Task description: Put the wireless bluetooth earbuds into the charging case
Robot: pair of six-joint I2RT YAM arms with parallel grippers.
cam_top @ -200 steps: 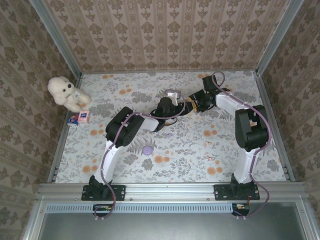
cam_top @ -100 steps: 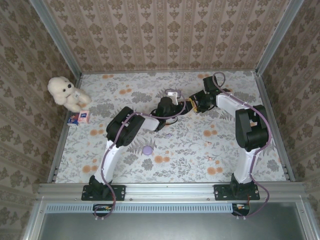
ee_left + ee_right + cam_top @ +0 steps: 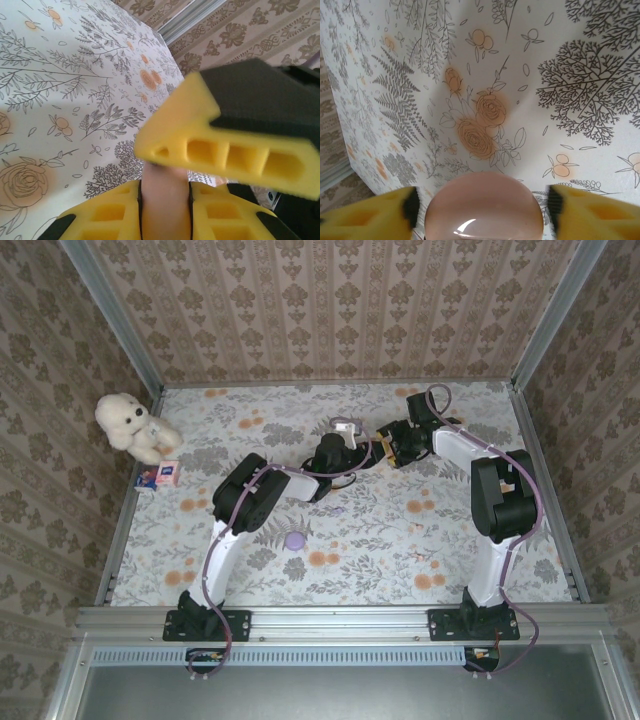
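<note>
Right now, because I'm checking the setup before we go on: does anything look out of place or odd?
Only the plush bear and small box at the far-left corner of the cloth, unrelated to earbuds. The lilac case lies flat; the pink case sits pinched in the left gripper.

Two arms alike, left arm lower left and right arm lower right of the top view: white lower links, bulky black joint housings, flat black base plates, and a thin mauve cable strung along each. Fingers at the bottom edge of the left wrist view are bright yellow, moulded with hollow rectangular cells, with black backing at the outer corners. Right wrist fingers, in the bottom corners, are the same yellow with black inner pads.
</note>
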